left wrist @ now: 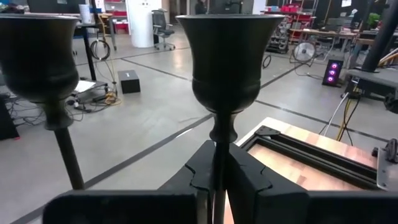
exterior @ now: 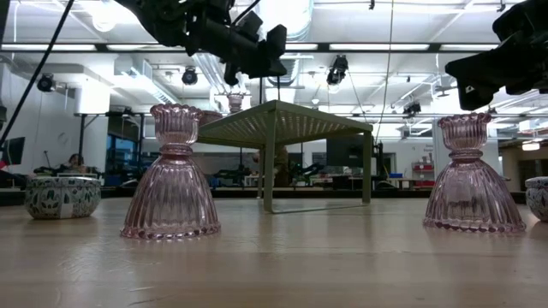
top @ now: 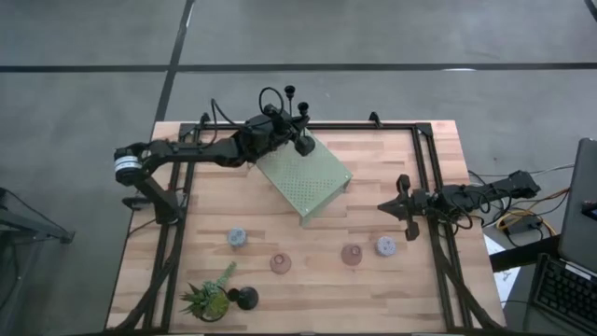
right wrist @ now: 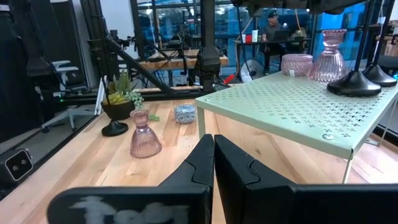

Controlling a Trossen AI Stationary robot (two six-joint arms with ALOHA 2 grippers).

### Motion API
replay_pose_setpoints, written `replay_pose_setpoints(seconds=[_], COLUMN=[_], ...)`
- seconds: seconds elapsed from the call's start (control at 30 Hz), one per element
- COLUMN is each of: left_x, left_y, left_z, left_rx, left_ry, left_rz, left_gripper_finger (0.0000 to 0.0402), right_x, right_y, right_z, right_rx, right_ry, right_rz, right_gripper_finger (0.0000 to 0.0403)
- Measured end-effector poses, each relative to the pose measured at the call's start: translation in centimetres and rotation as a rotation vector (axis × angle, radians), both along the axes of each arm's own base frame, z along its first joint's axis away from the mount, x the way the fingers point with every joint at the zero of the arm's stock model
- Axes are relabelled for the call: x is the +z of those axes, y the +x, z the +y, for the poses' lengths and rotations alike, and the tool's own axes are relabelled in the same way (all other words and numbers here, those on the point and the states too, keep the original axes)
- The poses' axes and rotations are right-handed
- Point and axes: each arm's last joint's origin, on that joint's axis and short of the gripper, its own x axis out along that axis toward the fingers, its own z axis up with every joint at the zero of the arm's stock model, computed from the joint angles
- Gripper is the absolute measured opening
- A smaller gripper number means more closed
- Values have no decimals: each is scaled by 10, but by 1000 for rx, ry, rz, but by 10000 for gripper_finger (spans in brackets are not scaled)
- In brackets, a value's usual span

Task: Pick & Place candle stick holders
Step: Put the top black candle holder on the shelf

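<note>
My left gripper (left wrist: 217, 177) is over the far corner of the green perforated stand (top: 306, 179), shut on a black candle stick holder (left wrist: 229, 56) with a tall thin stem. A second black holder (left wrist: 42, 59) stands just beside it. Two round black bases (right wrist: 354, 84) rest on the stand's top, and pink holders (right wrist: 328, 56) stand farther along it. On the table stand two pink holders (top: 280, 263) (top: 352, 254) and two blue-grey cups (top: 238, 237) (top: 385, 245). My right gripper (top: 403, 201) waits shut at the table's right edge, touching nothing. My left gripper pinches the black holder's thin stem (left wrist: 217, 152) between its two fingers, just below the knob under the cup. The fingers come level from the table's left and lie across the stem. The holder stands upright; the gripper hides its base in this view.
A spiky green potted plant (top: 210, 299) and another black holder (top: 247, 297) stand at the table's near left. A black frame (top: 429, 168) runs along the table's edges. Bare wood lies between the stand and the near row of holders.
</note>
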Motion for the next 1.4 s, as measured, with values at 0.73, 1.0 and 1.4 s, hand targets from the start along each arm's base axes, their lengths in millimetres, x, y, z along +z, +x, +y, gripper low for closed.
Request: replay_pose_setpoints(seconds=[0.73,1.0,1.4], left_x=[-1,-7,-13], left_y=[2,2,-8], left_z=[-3,-3,-8], left_rx=[-103,-107,-124], left_ry=[60,35,-65], left_rz=[52,104,232], left_gripper_finger=[54,97,144], right_x=[0,0,0], right_y=[0,0,0], right_z=[0,0,0], right_rx=[0,0,0], right_ry=[-3,-2,-2], right_rz=[1,0,1], right_gripper_finger=[8,8,8])
